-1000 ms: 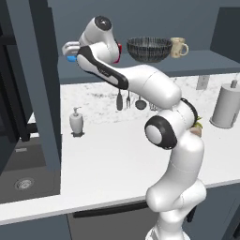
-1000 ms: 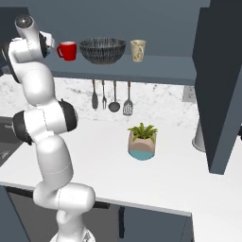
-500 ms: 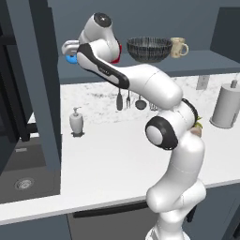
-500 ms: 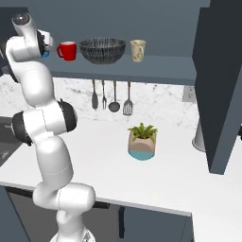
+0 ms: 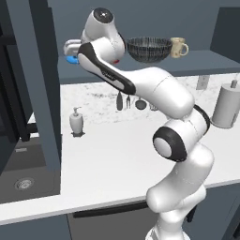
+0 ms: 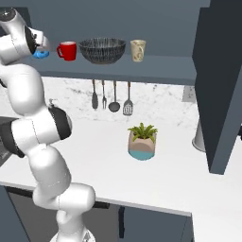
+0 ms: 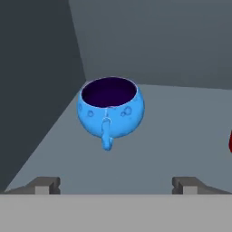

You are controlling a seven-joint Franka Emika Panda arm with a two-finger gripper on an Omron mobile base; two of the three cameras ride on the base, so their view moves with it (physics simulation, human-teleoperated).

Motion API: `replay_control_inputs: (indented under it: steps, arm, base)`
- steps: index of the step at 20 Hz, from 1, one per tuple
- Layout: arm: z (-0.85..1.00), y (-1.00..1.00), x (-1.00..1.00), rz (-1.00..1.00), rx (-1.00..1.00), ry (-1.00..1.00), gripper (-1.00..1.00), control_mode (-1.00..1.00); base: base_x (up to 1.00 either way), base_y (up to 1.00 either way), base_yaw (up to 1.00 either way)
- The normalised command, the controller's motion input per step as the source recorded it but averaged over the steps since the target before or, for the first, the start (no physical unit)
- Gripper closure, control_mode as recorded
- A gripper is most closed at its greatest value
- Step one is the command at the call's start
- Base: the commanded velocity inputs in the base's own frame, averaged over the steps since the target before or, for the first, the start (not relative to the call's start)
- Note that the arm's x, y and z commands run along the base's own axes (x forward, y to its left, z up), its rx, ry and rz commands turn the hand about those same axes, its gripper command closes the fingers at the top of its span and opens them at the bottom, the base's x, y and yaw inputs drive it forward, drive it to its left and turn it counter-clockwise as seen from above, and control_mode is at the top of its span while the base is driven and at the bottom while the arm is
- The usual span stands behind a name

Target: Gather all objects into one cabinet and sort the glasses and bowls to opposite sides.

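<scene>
The small blue cup (image 7: 111,111) stands upright at the left end of the cabinet shelf (image 6: 156,66), near the corner wall. My gripper (image 7: 115,185) is open just in front of it, fingers wide apart with nothing between them. In the base views the hand (image 5: 70,47) hovers in front of the blue cup (image 5: 72,59) (image 6: 41,54). To its right along the shelf come the red cup (image 6: 67,51), the wide dark striped bowl (image 6: 102,50) (image 5: 149,49) and the beige mug (image 6: 137,50) (image 5: 177,47). A sliver of the red cup (image 7: 230,140) shows at the hand view's right edge.
The tall cabinet door (image 5: 42,93) stands open at the left, another door (image 6: 217,94) at the right. On the counter are a potted plant (image 6: 142,142), a soap dispenser (image 5: 76,122) and a paper towel roll (image 5: 226,105). Utensils (image 6: 112,97) hang below the shelf. A sink (image 5: 23,183) lies left.
The jaws have opened wide and let go of the blue cup, which now rests on the shelf. The arm has drawn back from the shelf.
</scene>
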Motion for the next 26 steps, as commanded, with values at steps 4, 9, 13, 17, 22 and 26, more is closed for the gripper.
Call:
replay_control_inputs:
  steps: [4, 9, 13, 17, 22, 26]
  arm:
    - [0.0, -0.43, -0.28, -0.13, 0.01, 0.0, -1.0, -1.0]
    - [0.0, -0.38, -0.02, -0.11, 0.02, 0.0, -1.0, -1.0]
    - [0.0, -0.24, 0.0, -0.03, 0.01, 0.0, -1.0, -1.0]
    - [0.0, -0.21, 0.0, 0.0, 0.01, 0.0, -1.0, -1.0]
    - [0.01, -0.41, -0.08, 0.0, 0.0, 0.0, -1.0, -1.0]
    - [0.02, -0.68, -0.18, 0.0, 0.0, 0.0, -1.0, -1.0]
  base:
    - [0.0, 0.0, 0.0]
    - [0.0, 0.0, 0.0]
    - [0.0, 0.0, 0.0]
    - [0.0, 0.0, 0.0]
    - [0.0, 0.0, 0.0]
    - [0.0, 0.0, 0.0]
